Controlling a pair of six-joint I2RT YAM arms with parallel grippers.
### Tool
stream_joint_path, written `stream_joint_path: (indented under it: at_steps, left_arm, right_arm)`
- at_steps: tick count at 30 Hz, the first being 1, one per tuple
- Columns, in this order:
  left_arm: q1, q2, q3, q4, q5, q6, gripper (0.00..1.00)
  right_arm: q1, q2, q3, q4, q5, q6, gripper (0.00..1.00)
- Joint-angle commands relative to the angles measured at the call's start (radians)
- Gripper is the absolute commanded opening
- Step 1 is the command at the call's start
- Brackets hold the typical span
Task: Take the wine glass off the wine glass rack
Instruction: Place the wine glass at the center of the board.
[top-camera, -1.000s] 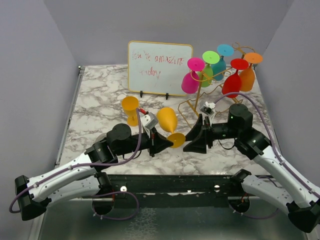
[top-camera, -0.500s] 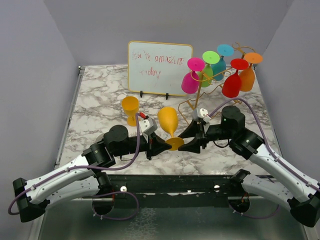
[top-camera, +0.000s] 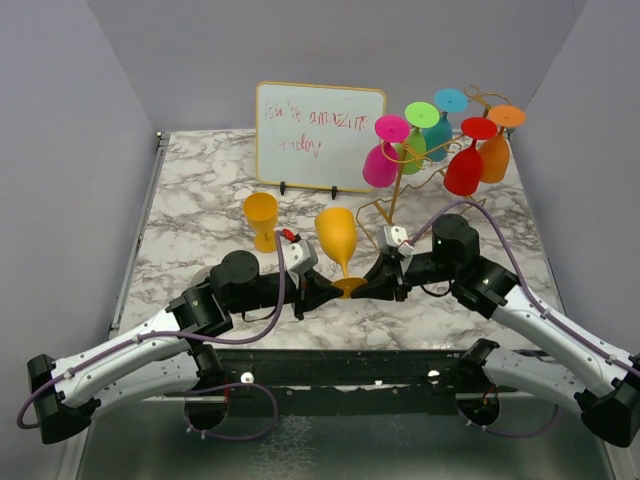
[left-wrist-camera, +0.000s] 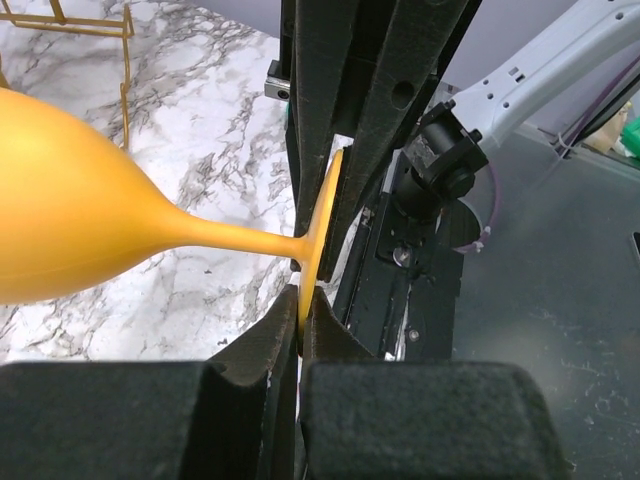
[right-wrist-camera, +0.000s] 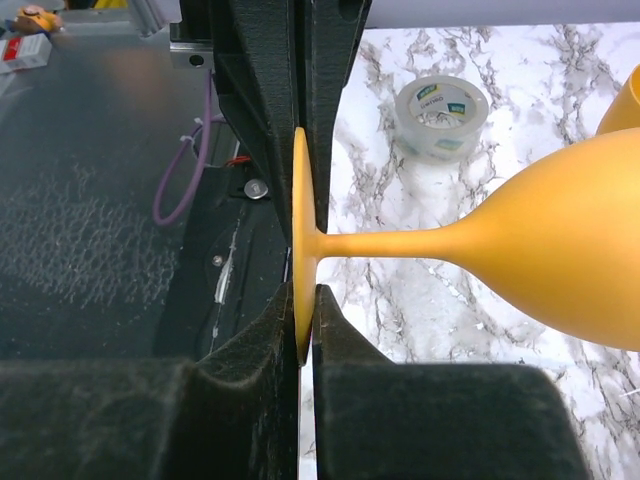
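Marble table (top-camera: 200, 190): left gripper (left-wrist-camera: 300, 322), right gripper (right-wrist-camera: 303, 310) pinch wine glass (top-camera: 337, 235) foot, held in the air.

The wine glass (top-camera: 337, 235) is opaque orange, plastic by its look, smooth with a soft satin sheen. The fingers (right-wrist-camera: 250, 400) of the right gripper (top-camera: 370, 286) and of the left gripper (top-camera: 328, 290) are black, matt and finely grained. The wine glass rack (top-camera: 398, 190) is thin gold-coloured wire with a metallic gleam and the hanging glasses (top-camera: 463, 170) look like the same smooth plastic, while the tabletop (top-camera: 200, 190) is a smooth marble-pattern surface of low shine, the dry-erase board (top-camera: 320, 125) is glossy white in a gold-coloured frame, and the tape roll (right-wrist-camera: 441, 115) is clear and glossy.
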Motion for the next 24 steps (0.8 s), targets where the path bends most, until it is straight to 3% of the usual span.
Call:
stream_joint_path:
  at_steps: [1, 4, 13, 17, 18, 21, 24]
  left_arm:
    - [-0.003, -0.006, 0.002, -0.002, 0.004, 0.013, 0.00]
    - [-0.003, -0.010, 0.016, -0.055, -0.026, 0.008, 0.01]
    - [-0.003, -0.032, 0.073, -0.209, -0.119, 0.007, 0.57]
    - [-0.003, -0.018, 0.085, -0.234, -0.113, 0.011, 0.73]
    - [-0.003, -0.014, 0.092, -0.244, -0.115, 0.015, 0.75]
    - [-0.003, 0.006, 0.110, -0.241, -0.101, 0.018, 0.67]
    - [-0.003, 0.048, 0.152, -0.269, -0.102, 0.039, 0.74]
  right_arm:
    - [0.009, -0.044, -0.044, 0.056, 0.006, -0.061, 0.01]
    - [0.008, -0.058, -0.057, 0.059, 0.009, -0.088, 0.01]
    - [0.008, -0.065, -0.114, 0.022, 0.095, -0.166, 0.01]
    - [0.008, -0.084, -0.153, 0.056, 0.104, -0.165, 0.01]
    - [0.008, -0.090, -0.158, 0.049, 0.106, -0.184, 0.01]
    - [0.008, -0.106, -0.179, 0.003, 0.145, -0.290, 0.01]
    - [0.008, -0.115, -0.191, -0.062, 0.223, -0.390, 0.01]
